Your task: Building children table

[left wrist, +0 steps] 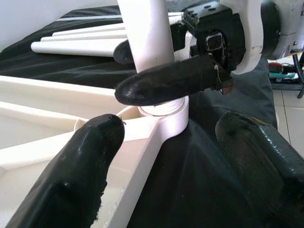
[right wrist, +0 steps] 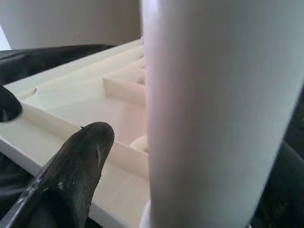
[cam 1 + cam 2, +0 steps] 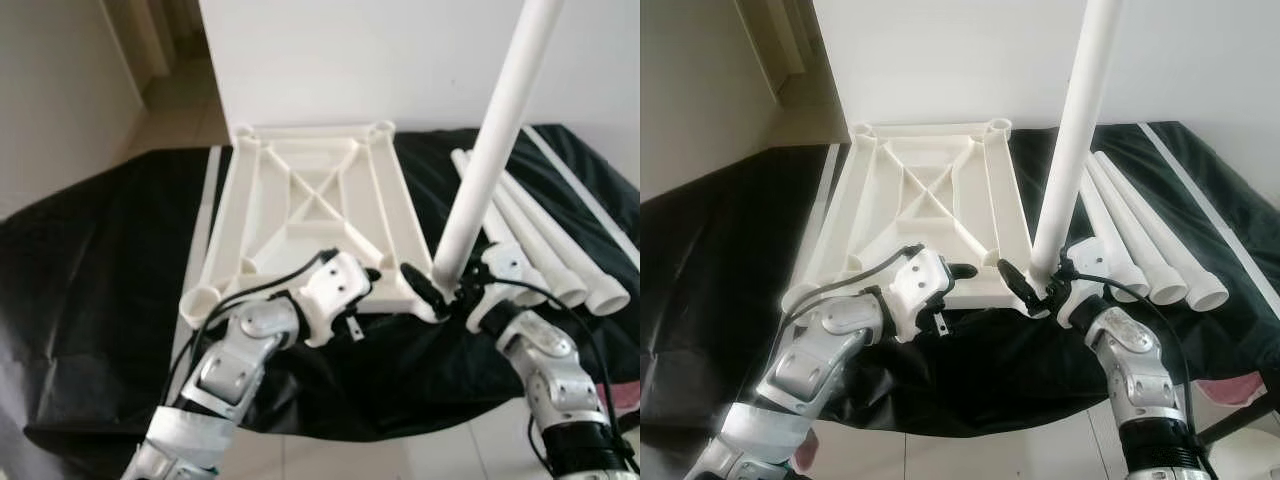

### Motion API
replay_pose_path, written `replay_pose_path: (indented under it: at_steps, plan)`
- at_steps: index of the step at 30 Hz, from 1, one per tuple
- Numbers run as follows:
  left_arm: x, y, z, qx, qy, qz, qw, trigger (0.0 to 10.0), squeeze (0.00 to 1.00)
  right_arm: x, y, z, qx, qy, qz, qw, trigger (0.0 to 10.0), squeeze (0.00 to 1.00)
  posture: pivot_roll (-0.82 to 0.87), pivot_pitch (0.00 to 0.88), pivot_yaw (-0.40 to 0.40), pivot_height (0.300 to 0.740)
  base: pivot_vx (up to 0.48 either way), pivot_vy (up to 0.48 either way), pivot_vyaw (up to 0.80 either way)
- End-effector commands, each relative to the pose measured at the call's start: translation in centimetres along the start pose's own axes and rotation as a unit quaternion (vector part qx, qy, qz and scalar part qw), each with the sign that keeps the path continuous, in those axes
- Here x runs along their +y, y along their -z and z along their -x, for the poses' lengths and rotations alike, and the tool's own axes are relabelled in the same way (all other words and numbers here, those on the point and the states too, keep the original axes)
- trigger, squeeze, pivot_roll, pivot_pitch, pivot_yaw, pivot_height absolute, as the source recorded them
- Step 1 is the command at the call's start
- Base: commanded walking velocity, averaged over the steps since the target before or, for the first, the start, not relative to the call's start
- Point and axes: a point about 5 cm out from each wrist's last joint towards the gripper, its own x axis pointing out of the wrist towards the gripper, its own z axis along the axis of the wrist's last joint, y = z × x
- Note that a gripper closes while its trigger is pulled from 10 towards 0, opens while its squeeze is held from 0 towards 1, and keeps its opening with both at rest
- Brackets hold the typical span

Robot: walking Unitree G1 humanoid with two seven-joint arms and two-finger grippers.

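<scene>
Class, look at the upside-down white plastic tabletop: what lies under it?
The white plastic tabletop rests on a black sheet that spreads out around it. Whatever supports the sheet is covered. A white tubular leg stands in its near corner socket, gripped by the right claw.

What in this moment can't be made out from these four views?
- Upright leg: its top is cut off by the frame edge in both eye views.
- Corner socket: how deep the leg sits is hidden inside the collar.
- Tabletop: its near edge is covered by the left gripper.
</scene>
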Motion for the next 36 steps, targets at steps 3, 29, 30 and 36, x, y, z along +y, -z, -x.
replay_pose_path:
  at_steps: [3, 29, 30, 36]
  plan:
    - [0.2, 0.4, 0.3, 0.007, -0.021, 0.007, 1.000, 10.0, 0.00, -0.1, 0.2, -0.1, 0.006, -0.008, 0.013, 1.000, 7.1, 0.00, -0.09, 0.000, 0.047, 0.740, 0.000, 0.000, 0.00]
    - [0.4, 0.3, 0.1, 0.007, -0.033, 0.010, 0.999, 10.0, 0.00, 0.9, 2.8, 0.3, 0.077, 0.059, 0.034, 0.995, 10.0, 0.00, -0.10, 0.000, 0.041, 0.740, 0.000, 0.000, 0.00]
    - [0.4, 0.3, 0.1, 0.006, -0.033, 0.010, 0.999, 10.0, 0.00, 1.2, 2.9, 0.2, 0.078, 0.064, 0.031, 0.994, 10.0, 0.00, -0.11, 0.000, 0.042, 0.740, 0.000, 0.000, 0.00]
    - [0.3, 0.6, 0.2, 0.013, -0.029, 0.017, 0.999, 10.0, 0.00, 2.4, 4.2, 0.3, 0.098, 0.190, -0.027, 0.976, 10.0, 0.00, -0.11, 0.000, 0.047, 0.740, 0.000, 0.000, 0.00]
